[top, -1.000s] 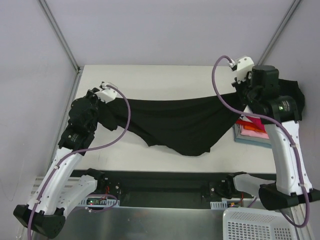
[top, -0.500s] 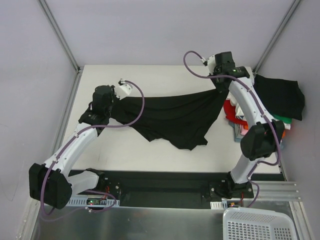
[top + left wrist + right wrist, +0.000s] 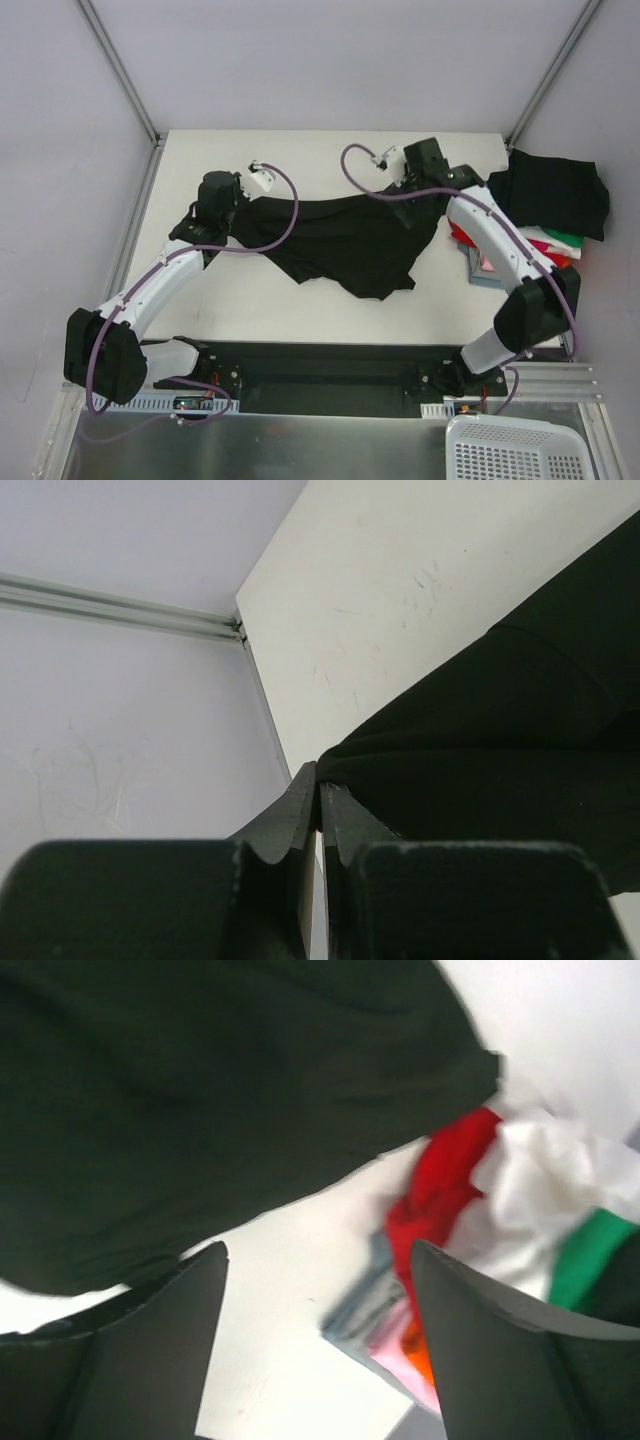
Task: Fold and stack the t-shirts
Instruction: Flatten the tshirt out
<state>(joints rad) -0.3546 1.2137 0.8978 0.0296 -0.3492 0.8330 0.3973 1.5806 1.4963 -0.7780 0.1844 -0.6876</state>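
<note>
Slackened since the right gripper (image 3: 315, 1260) let go, the limp, light black t-shirt (image 3: 350, 240) stays clamped by the left gripper (image 3: 320, 795); regrasp along an edge.

You have on record: one loose black t-shirt (image 3: 350, 240); one stack of folded t-shirts (image 3: 555, 195) showing seven colours; two arms, left arm (image 3: 150, 285) and right arm (image 3: 490, 232); one white basket (image 3: 510, 450).

A white table (image 3: 300, 160) and a perforated white basket (image 3: 520, 422).
</note>
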